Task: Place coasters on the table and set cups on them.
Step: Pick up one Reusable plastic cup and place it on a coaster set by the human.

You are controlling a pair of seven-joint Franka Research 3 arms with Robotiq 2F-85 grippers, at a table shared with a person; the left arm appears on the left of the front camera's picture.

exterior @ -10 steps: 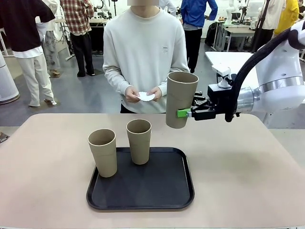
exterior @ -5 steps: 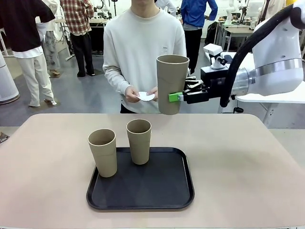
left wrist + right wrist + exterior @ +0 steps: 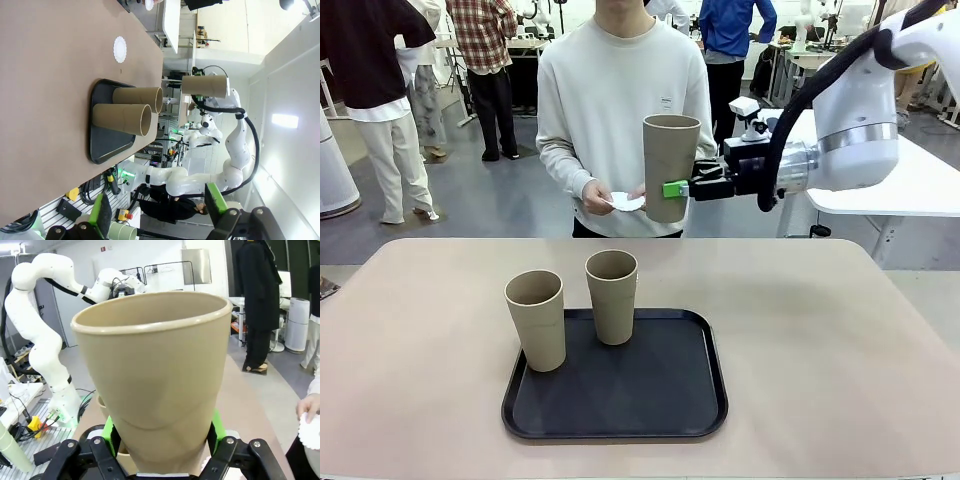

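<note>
My right gripper (image 3: 682, 188) is shut on a tan cup (image 3: 670, 168), holding it upright in the air over the table's far edge, just in front of the person. In the right wrist view the cup (image 3: 155, 375) sits between the green pads (image 3: 109, 434). Two more cups (image 3: 535, 320) (image 3: 611, 296) stand on the black tray (image 3: 650, 415). The person holds white coasters (image 3: 625, 202) in both hands. One coaster (image 3: 120, 49) lies flat on the table (image 3: 50, 50) beyond the tray. My left gripper (image 3: 156, 210) is open, off to the side.
The tray sits near the front middle of the beige table (image 3: 820, 350). The person stands close against the far edge. A white table (image 3: 920, 190) stands behind my right arm. Other people stand in the background.
My right gripper has carried the cup up and to the left, toward the person's hands. The two cups on the tray have not moved.
</note>
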